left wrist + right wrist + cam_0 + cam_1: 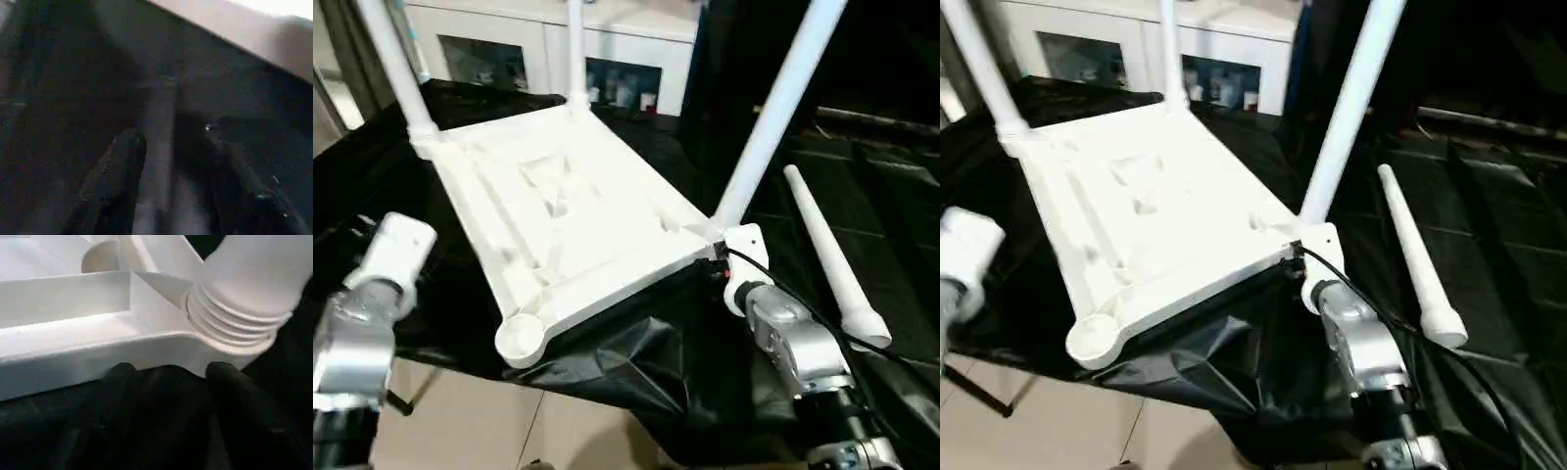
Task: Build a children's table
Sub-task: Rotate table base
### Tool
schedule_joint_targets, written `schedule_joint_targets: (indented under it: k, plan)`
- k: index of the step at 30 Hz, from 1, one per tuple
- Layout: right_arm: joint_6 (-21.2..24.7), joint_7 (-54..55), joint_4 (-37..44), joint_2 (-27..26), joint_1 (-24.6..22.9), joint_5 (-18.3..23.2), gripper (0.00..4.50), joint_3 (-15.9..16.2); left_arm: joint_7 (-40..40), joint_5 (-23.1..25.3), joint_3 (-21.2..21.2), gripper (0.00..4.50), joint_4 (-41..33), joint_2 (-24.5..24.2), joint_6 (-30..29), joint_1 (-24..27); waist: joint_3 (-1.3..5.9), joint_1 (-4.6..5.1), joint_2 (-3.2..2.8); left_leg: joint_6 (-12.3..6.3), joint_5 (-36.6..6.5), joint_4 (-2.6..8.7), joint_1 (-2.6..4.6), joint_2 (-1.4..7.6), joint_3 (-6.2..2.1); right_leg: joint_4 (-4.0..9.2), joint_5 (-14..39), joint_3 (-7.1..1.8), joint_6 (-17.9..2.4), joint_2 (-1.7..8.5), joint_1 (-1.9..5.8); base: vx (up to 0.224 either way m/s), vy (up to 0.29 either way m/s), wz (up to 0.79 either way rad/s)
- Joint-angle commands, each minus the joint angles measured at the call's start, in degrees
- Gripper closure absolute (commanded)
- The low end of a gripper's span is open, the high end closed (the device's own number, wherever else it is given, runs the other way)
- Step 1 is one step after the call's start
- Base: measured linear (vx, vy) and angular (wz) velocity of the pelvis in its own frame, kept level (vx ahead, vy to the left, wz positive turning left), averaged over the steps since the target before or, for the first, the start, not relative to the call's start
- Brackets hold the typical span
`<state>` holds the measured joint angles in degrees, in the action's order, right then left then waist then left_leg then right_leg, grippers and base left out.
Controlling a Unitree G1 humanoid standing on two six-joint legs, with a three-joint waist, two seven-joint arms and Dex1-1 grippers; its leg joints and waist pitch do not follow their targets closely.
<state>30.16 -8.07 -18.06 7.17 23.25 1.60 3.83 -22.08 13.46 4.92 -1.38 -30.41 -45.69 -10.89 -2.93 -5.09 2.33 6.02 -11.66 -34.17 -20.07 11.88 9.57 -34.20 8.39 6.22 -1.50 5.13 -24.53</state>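
The children's table lies upside down on black cloth: a white ribbed tabletop (568, 206) with three legs standing up from its corners, at the near right (773, 117), far left (396, 69) and far right (576, 49). The near-left corner socket (519, 338) is empty. A fourth leg (827, 259) lies loose on the cloth to the right. My right gripper (171, 369) sits at the near-right corner, fingers apart, tips just short of the rim below the leg's threaded end (234, 323). My left gripper (176, 142) hangs open over dark cloth, left of the tabletop, behind its white wrist block (396, 250).
The black cloth (636, 362) drapes over the front edge of the work surface, with tiled floor (470, 411) below. A white cabinet with glass doors (489, 54) stands behind. A black cable (803, 304) runs along my right forearm.
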Motion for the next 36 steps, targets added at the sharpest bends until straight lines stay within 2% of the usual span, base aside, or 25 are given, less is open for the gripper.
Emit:
schedule_joint_targets:
  k: [1, 3, 4, 6, 7, 12, 13, 14, 15, 18, 19, 20, 21, 22, 23, 24, 25, 26, 27, 28, 29, 31, 32, 33, 36]
  plan:
    - [0.35, -0.44, -2.07, 0.09, 1.23, -0.2, 2.37, -0.02, -3.2, -1.18, -2.51, 2.27, -2.93, -0.98, -2.16, 0.54, 3.55, 0.2, -1.41, 0.04, -12.96, 4.69, 0.05, 0.81, -0.25, 3.65, 16.09, -3.07, -7.16, 2.72, 3.34, 0.0, 0.0, 0.0]
    - [-1.96, -1.31, -8.84, -1.01, 4.9, 0.04, 2.56, 0.06, -9.0, -4.76, -6.22, 2.27, -7.92, -3.13, -5.27, 1.93, 3.67, 0.16, -1.54, 0.28, -13.62, 4.61, 0.33, 0.95, -0.31, 3.41, 15.98, -3.08, -7.93, 2.96, 3.18, 0.0, 0.0, 0.0]
    - [-3.42, -1.76, -11.57, -1.46, 6.52, 0.23, 2.58, -0.13, -11.06, -6.32, -6.97, 2.27, -9.22, -3.61, -6.0, 2.0, 3.39, 0.35, -1.69, 0.41, -15.31, 4.74, -0.06, 0.68, -0.34, 3.79, 19.18, -3.01, -7.83, 2.96, 3.36, 0.0, 0.0, 0.0]
    - [-5.42, -2.68, -14.56, -2.04, 8.46, 0.78, 2.68, -0.59, -14.2, -7.8, -8.01, 2.27, -10.55, -4.38, -5.81, 2.02, 3.29, 0.65, -1.72, 0.75, -16.48, 4.68, 0.1, 0.68, -0.31, 4.01, 19.98, -3.02, -7.8, 2.76, 3.17, 0.0, 0.0, 0.0]
    - [-6.18, -2.92, -15.7, -2.34, 9.35, 1.09, 2.82, -0.93, -15.87, -8.82, -8.41, 2.27, -10.76, -4.49, -5.38, 2.14, 3.28, 0.69, -1.92, 0.63, -16.31, 4.63, 0.13, 0.56, -0.34, 4.09, 19.97, -3.03, -7.65, 2.73, 3.25, 0.0, 0.0, 0.0]
    - [-8.93, -5.7, -18.27, -2.64, 11.63, 1.3, 3.21, -0.25, -22.03, -12.03, -11.65, 2.27, -12.65, -4.5, -2.27, 2.29, 3.35, 0.97, -1.96, 0.58, -14.6, 4.58, 0.15, 0.68, -0.21, 3.73, 17.71, -3.15, -8.5, 2.53, 3.37, 0.0, 0.0, 0.0]
    - [-9.33, -6.77, -17.62, -2.41, 11.53, 0.93, 3.33, 0.69, -23.36, -12.49, -12.75, 2.27, -12.04, -4.0, -0.25, 1.89, 3.38, 1.07, -1.69, 0.52, -14.32, 4.58, 0.03, 0.68, -0.16, 3.66, 17.36, -3.17, -8.5, 2.5, 3.47, 0.0, 0.0, 0.0]
    - [-9.35, -6.82, -17.59, -2.4, 11.52, 0.91, 3.33, 0.73, -23.43, -12.51, -12.8, 2.27, -12.0, -3.98, -0.15, 1.87, 3.38, 1.0, -1.75, 0.4, -14.21, 4.59, 0.01, 0.64, -0.18, 3.68, 17.43, -3.16, -8.52, 2.53, 3.51, 0.0, 0.0, 0.0]
    - [-9.65, -7.34, -17.08, -2.37, 11.46, 1.14, 3.33, 0.64, -23.9, -12.68, -14.84, 2.27, -9.95, -2.69, 3.0, 0.33, 3.43, 1.19, -1.31, 0.15, -13.45, 4.55, -0.04, 0.62, -0.09, 3.69, 17.45, -3.21, -8.43, 2.51, 3.58, 0.0, 0.0, 0.0]
    - [-10.24, -7.75, -16.73, -2.2, 11.43, 1.45, 3.33, 0.18, -23.08, -12.51, -16.42, 2.27, -6.09, -0.19, 5.34, -2.3, 3.43, 1.22, -1.45, 0.03, -12.97, 4.42, 0.1, 0.51, 0.12, 3.89, 18.1, -3.3, -8.04, 2.41, 3.46, 0.0, 0.0, 0.0]
    - [-10.75, -7.27, -16.15, -1.99, 11.36, 1.48, 3.33, -0.68, -22.26, -11.95, -17.39, 2.27, -1.74, 2.14, 7.67, -4.91, 3.51, 1.09, -1.65, 0.06, -13.04, 4.31, 0.33, 0.5, 0.18, 4.03, 18.32, -3.34, -7.87, 2.47, 3.3, 0.0, 0.0, 0.0]
    - [-10.71, -7.03, -15.8, -1.91, 11.27, 1.51, 3.33, -0.92, -22.06, -11.78, -17.62, 2.27, -0.76, 2.66, 8.15, -5.49, 3.62, 0.97, -1.57, 0.19, -12.85, 4.19, 0.63, 0.46, 0.3, 4.02, 17.77, -3.43, -7.92, 2.4, 3.17, 0.0, 0.0, 0.0]
    - [-10.01, -6.05, -13.52, -1.52, 10.63, 1.75, 3.33, -1.93, -21.14, -11.0, -18.55, 2.27, 2.91, 4.5, 10.41, -7.59, 3.68, 1.05, -1.77, 0.31, -11.81, 4.29, 0.26, 0.56, 0.17, 3.59, 15.82, -3.52, -8.4, 2.4, 3.5, 0.0, 0.0, 0.0]
    - [-9.36, -5.42, -11.94, -1.25, 10.15, 1.93, 3.33, -2.53, -20.56, -10.55, -19.09, 2.27, 4.9, 5.56, 11.78, -8.71, 3.52, 1.12, -1.62, 0.04, -11.94, 4.38, 0.02, 0.44, 0.15, 3.95, 16.34, -3.44, -7.82, 2.24, 3.6, 0.0, 0.0, 0.0]
    - [-8.74, -4.87, -10.45, -0.95, 9.69, 2.04, 3.33, -3.08, -20.07, -10.2, -19.63, 2.27, 6.7, 6.55, 13.26, -9.71, 3.72, 0.91, -1.88, 0.24, -12.06, 4.21, 0.3, 0.37, 0.19, 3.95, 17.2, -3.42, -6.99, 2.28, 3.59, 0.0, 0.0, 0.0]
    - [-8.32, -4.52, -9.44, -0.73, 9.37, 2.11, 3.33, -3.44, -19.77, -10.0, -20.0, 2.27, 7.87, 7.19, 14.34, -10.37, 3.79, 0.82, -1.56, 0.32, -11.63, 4.21, 0.3, 0.44, 0.17, 3.89, 16.91, -3.48, -6.61, 2.33, 3.62, 0.0, 0.0, 0.0]
    - [-7.21, -3.81, -7.14, -0.17, 8.62, 2.11, 3.33, -4.08, -19.16, -9.75, -20.62, 2.27, 9.82, 8.66, 15.79, -11.59, 3.7, 0.79, -1.94, 0.36, -11.42, 4.33, 0.06, 0.41, 0.03, 3.89, 16.83, -3.47, -6.47, 2.27, 3.83, 0.0, 0.0, 0.0]
    - [-6.56, -3.44, -5.85, 0.18, 8.19, 2.07, 3.33, -4.41, -18.86, -9.68, -20.94, 2.27, 10.77, 9.49, 16.49, -12.21, 3.84, 0.74, -1.61, 0.43, -11.17, 4.25, -0.06, 0.4, 0.06, 3.91, 16.99, -3.4, -6.04, 2.38, 3.97, 0.0, 0.0, 0.0]
    - [-0.03, -1.54, -0.97, 1.71, 7.22, 0.65, 3.33, -5.01, -19.53, -10.04, -22.2, 2.27, 10.07, 11.04, 16.77, -12.84, 3.68, 0.66, -2.6, 0.85, -11.22, 4.26, 0.4, 0.55, 0.04, 4.15, 16.39, -3.47, -5.92, 2.11, 3.74, 0.0, 0.0, 0.0]
    - [3.83, 0.0, 1.17, 2.62, 7.07, -1.05, 3.33, -4.99, -20.2, -10.51, -22.6, 2.27, 8.62, 11.36, 16.1, -12.75, 3.81, 0.64, -2.54, 0.86, -10.87, 4.19, 0.32, 0.53, -0.02, 3.9, 15.07, -3.49, -6.38, 2.13, 3.9, 0.0, 0.0, 0.0]
    - [6.21, 0.97, 2.44, 3.22, 6.98, -2.27, 3.33, -4.98, -20.64, -10.83, -22.86, 2.27, 8.1, 11.62, 16.0, -12.82, 3.93, 0.6, -2.17, 0.89, -9.62, 4.2, -0.16, 0.4, -0.02, 3.41, 13.15, -3.53, -7.01, 2.05, 4.32, 0.0, 0.0, 0.0]
    - [8.27, -1.06, 5.61, 5.37, 6.28, -0.13, 3.33, -7.5, -22.11, -12.96, -22.18, 2.27, 2.75, 11.05, 13.73, -11.79, 3.96, 0.47, -2.24, 0.43, -9.59, 4.02, -0.16, 0.28, 0.16, 3.57, 14.49, -3.58, -6.83, 2.26, 4.39, 0.0, 0.0, 0.0]
    - [8.34, -1.06, 5.74, 5.48, 6.25, -0.12, 3.19, -7.63, -22.17, -13.08, -22.13, 2.27, 2.49, 11.02, 13.63, -11.74, 4.04, 0.27, -2.26, 0.13, -8.69, 3.93, -0.26, 0.41, 0.12, 3.41, 14.19, -3.66, -7.04, 2.43, 4.46, 0.0, 0.0, 0.0]
    - [10.38, 0.0, 7.3, 7.33, 6.34, 0.57, 3.09, -10.72, -23.14, -15.32, -20.9, 2.27, -1.6, 10.7, 12.29, -11.09, 3.89, 0.34, -2.31, -0.21, -8.5, 3.91, -0.27, 0.35, 0.26, 3.53, 14.27, -3.62, -7.27, 2.24, 4.24, 0.0, 0.0, 0.0]
    - [12.62, 1.2, 6.18, 9.89, 7.81, 0.11, 2.91, -12.58, -24.39, -17.9, -19.61, 2.27, -6.14, 10.25, 10.27, -10.12, 3.72, 0.34, -2.21, -0.31, -8.57, 3.79, -0.28, 0.24, 0.35, 3.69, 16.58, -3.45, -7.11, 2.09, 4.22, 0.0, 0.0, 0.0]
